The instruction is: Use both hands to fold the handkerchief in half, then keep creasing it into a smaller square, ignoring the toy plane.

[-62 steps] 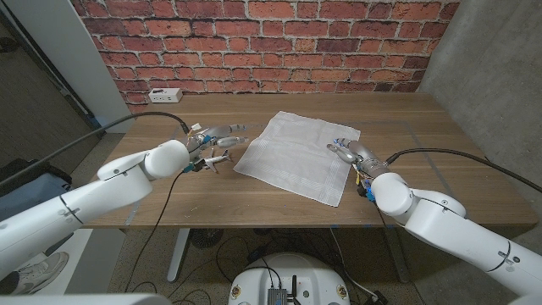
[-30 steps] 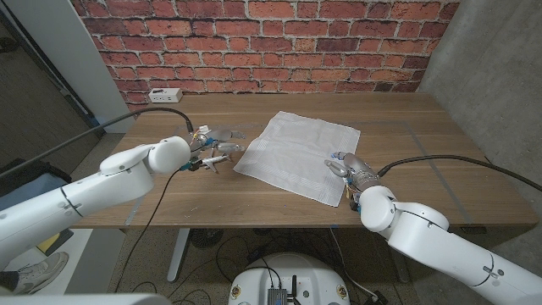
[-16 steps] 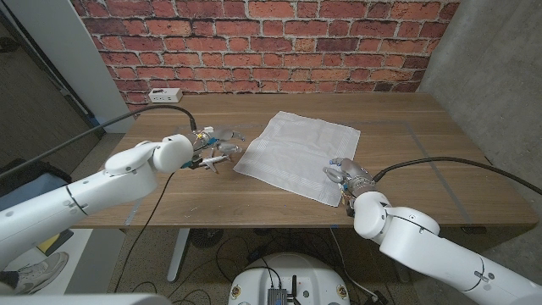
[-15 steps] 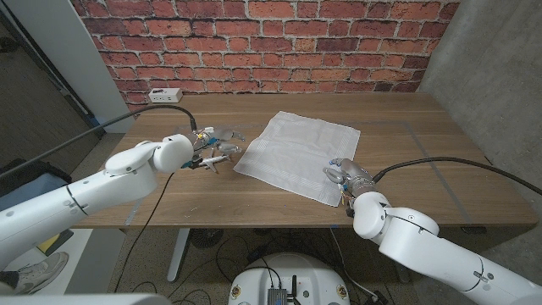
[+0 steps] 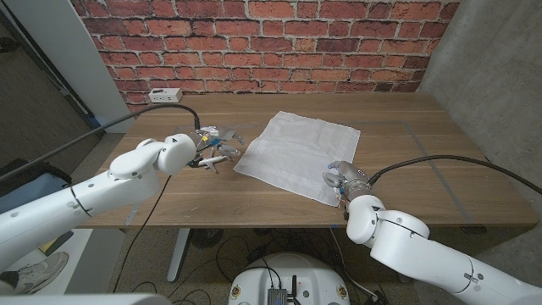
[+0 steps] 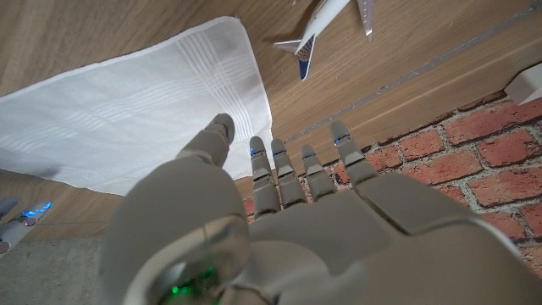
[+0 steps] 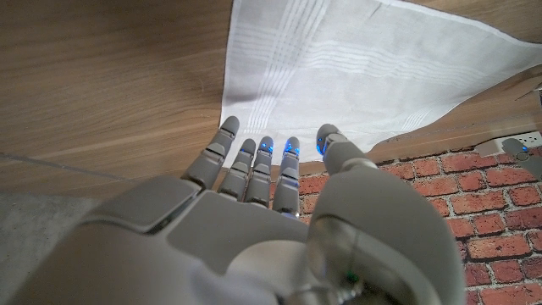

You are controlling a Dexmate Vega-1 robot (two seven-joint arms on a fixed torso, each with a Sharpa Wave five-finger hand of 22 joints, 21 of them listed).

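Nearest us, at the table's (image 5: 169,207) front edge, our right hand (image 5: 344,179) hangs over the near right corner of the handkerchief (image 5: 296,152). From the right wrist view, that hand (image 7: 271,169) has its fingers (image 7: 222,142) straight and slightly apart, tips at the cloth's (image 7: 356,68) hem, holding nothing; we cannot tell whether they touch it. Bare wood runs to the right of this hand as far as the table's right edge.

Further in, the handkerchief lies spread flat and unfolded, turned a little askew to the table's edges. Its left corner points toward our left hand (image 5: 207,142), which sits just beside it with the toy plane (image 5: 217,158) close against its near side. The left wrist view shows this hand (image 6: 279,182) open too, fingers (image 6: 349,157) extended and empty, plane (image 6: 326,25) and cloth (image 6: 127,110) apart from them.

Beyond, open tabletop reaches the brick wall (image 5: 271,42), with a white socket box (image 5: 163,95) at the far left.
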